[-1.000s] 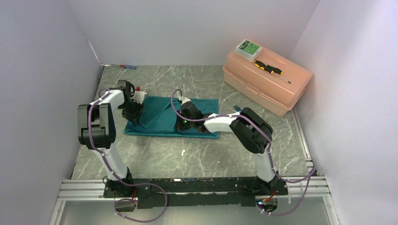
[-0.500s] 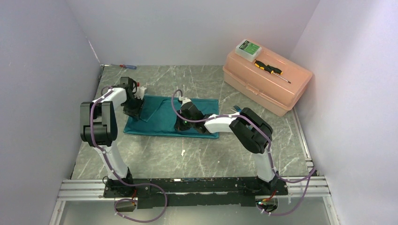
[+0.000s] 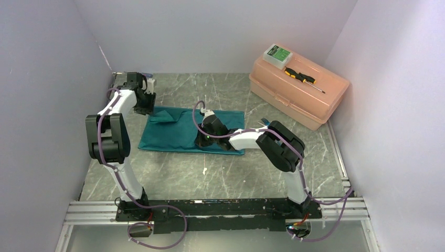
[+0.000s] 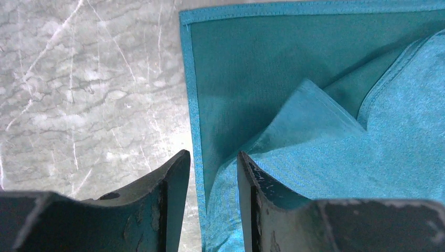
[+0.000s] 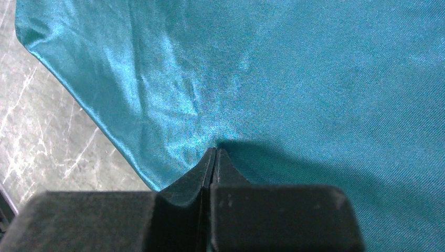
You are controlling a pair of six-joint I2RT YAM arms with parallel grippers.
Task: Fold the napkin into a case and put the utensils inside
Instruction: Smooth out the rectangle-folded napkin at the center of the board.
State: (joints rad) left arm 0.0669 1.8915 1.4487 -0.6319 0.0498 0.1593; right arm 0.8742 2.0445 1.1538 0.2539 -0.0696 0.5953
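Pale lilac walls (image 3: 210,31) close in a grey marbled bench (image 3: 231,89) on three sides. At the far right of it sits a peach plastic toolbox (image 3: 315,105), lid shut, so what is inside cannot be seen. On its lid lie a small green-and-white box (image 3: 277,54) and a yellow-and-black screwdriver (image 3: 302,77).

Across the middle of the bench the teal napkin (image 3: 176,135) lies flat, a wide oblong with one loose flap doubled over near its far-left corner.

The left pincer (image 4: 212,155) hangs over that corner, its fingers spread partway and pinching nothing, the napkin's hem running under the gap. The right pincer (image 5: 214,151) is pressed together, its tips down on the cloth near the napkin's middle, where small puckers fan out from them. Whether any fabric is caught between them I cannot tell.
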